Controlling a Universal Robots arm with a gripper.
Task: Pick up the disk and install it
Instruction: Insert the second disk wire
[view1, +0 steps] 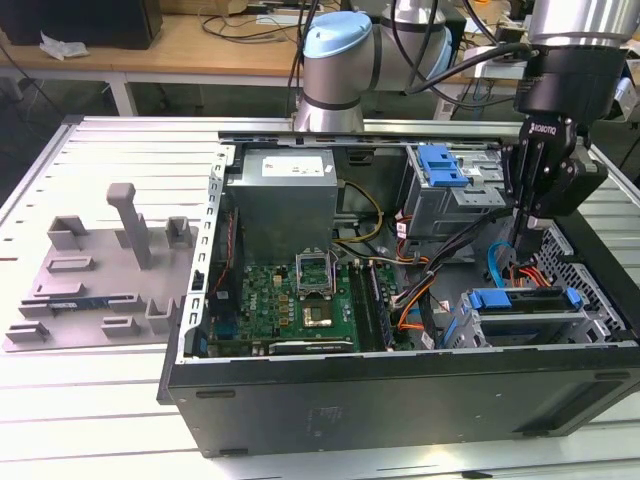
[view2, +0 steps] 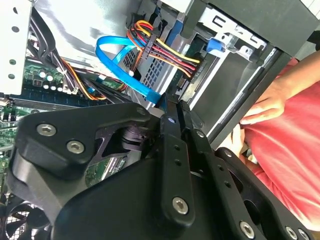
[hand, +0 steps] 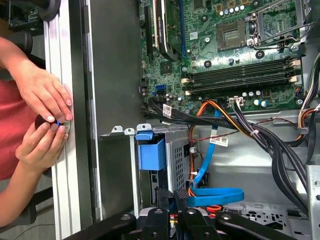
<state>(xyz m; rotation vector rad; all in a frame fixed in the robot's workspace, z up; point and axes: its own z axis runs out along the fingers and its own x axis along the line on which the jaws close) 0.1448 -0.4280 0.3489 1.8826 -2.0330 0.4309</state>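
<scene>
The disk (view1: 525, 300) lies flat in the drive bay at the front corner of the open computer case, on the exterior view's right, with its blue bracket on top. In the first wrist view the bracket's blue end (hand: 151, 152) sticks out of the metal cage. My gripper (view1: 515, 252) hangs just above the bay, among the cables. In both wrist views its black fingers (view2: 171, 106) (hand: 172, 194) stand close together, most likely with something thin between them. The disk's silver face is hidden.
A looped blue data cable (hand: 212, 192) and a coloured power bundle (view2: 165, 50) run right by the fingertips. A person's hands (hand: 42, 120) rest at the case's edge. In the case are a grey power-supply box (view1: 285, 205), a motherboard (view1: 300, 295) and an upper cage with a blue latch (view1: 445, 165). A grey fixture (view1: 100, 270) stands on the exterior view's left.
</scene>
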